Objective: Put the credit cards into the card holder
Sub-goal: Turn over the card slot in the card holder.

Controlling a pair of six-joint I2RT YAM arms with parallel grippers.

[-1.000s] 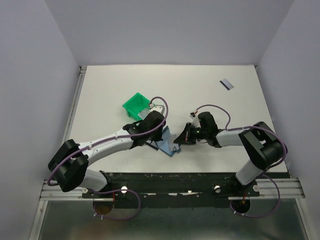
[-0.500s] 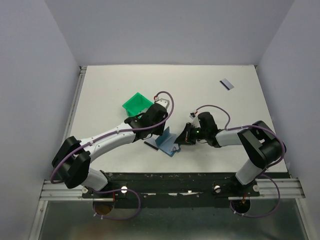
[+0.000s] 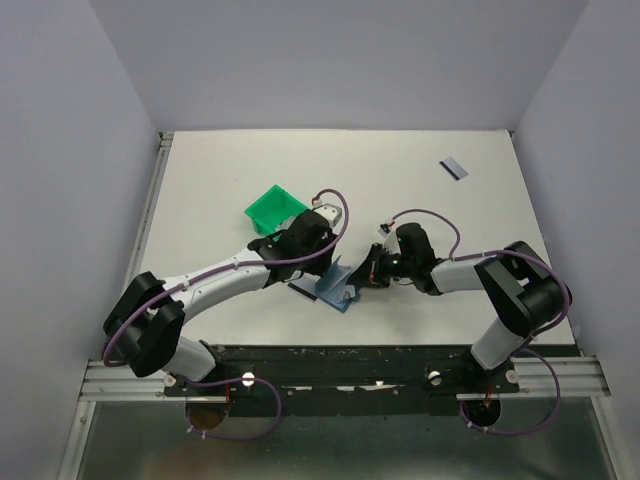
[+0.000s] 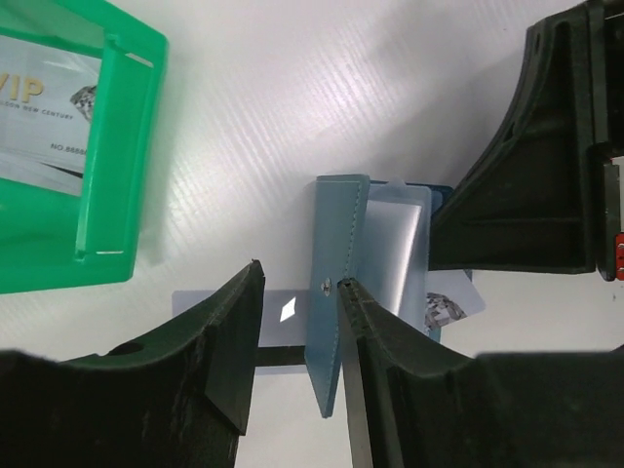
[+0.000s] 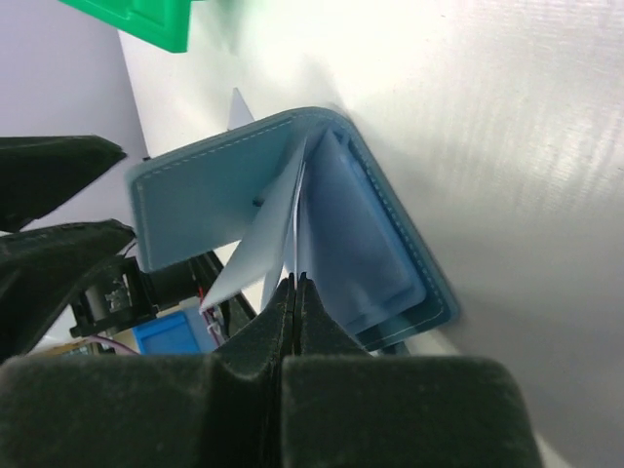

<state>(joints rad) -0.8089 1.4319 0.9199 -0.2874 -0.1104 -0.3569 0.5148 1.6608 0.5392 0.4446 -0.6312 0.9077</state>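
Observation:
The slate-blue card holder [image 3: 333, 287] lies open on the table, one flap standing upright [image 4: 336, 253]. My left gripper [image 4: 299, 278] is open around that flap, which rests against the right finger [image 4: 366, 322]. A silvery credit card [image 4: 292, 327] with a dark stripe lies flat on the table beneath it. My right gripper [image 5: 294, 281] is shut on the thin edge of a plastic sleeve inside the open card holder [image 5: 205, 205]. Light cards [image 4: 395, 249] show inside it. Another credit card [image 3: 453, 168] lies at the far right.
A green plastic bin [image 3: 272, 208] stands just behind the left gripper, with a printed VIP card [image 4: 39, 117] inside it. The two arms meet over the holder near the table's front edge [image 3: 330, 345].
My left gripper has opened from shut and shifted slightly. The holder's flap now stands free between its fingers. The right gripper has stayed shut in place.

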